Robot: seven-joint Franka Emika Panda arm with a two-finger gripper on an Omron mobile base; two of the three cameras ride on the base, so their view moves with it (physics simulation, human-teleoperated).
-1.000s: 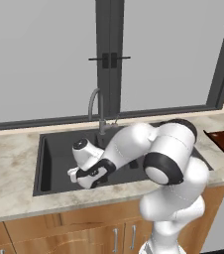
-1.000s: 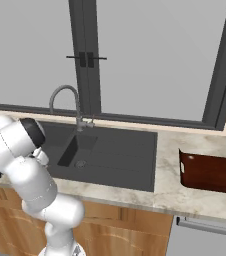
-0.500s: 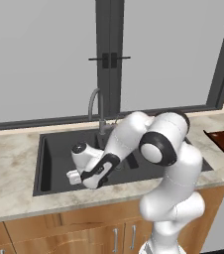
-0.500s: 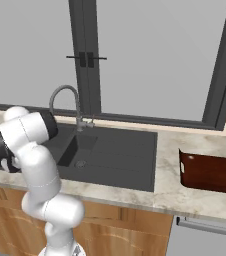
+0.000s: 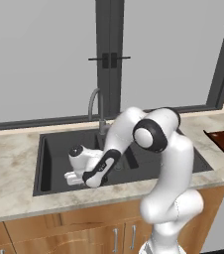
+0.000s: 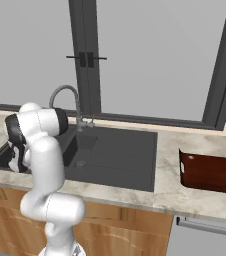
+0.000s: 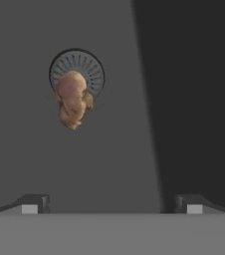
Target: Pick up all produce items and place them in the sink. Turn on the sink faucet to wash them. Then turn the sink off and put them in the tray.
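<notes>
A white robot arm is reaching down into the large basin of a matte dark-grey sink (image 5: 49,163) set in a pale stone counter (image 5: 10,154) under a window. Its gripper (image 7: 112,204) is hanging low in the basin with the jaws spread wide, holding nothing; two small dark fingertips (image 7: 32,203) are showing at the bottom of the hand view, well apart. On the basin floor a small knobbly, brownish-orange produce item (image 7: 72,99) is lying partly over the round slotted drain (image 7: 87,67), touching it. Seen from the hand, the lump is sitting ahead of the fingertips and off toward the left one, not centred between them, with bare sink floor between. It is looking light and firm, probably a root of some kind, with a bumpy skin that may be offering decent purchase; its uneven shape is likely to make it roll or twist under pressure, so the narrower middle across its short width seems the safest place to pinch. A slim grey gooseneck faucet (image 5: 96,106) is rising behind the basin, and a dark red-brown tray (image 6: 210,172) is resting on the counter far to the right.
</notes>
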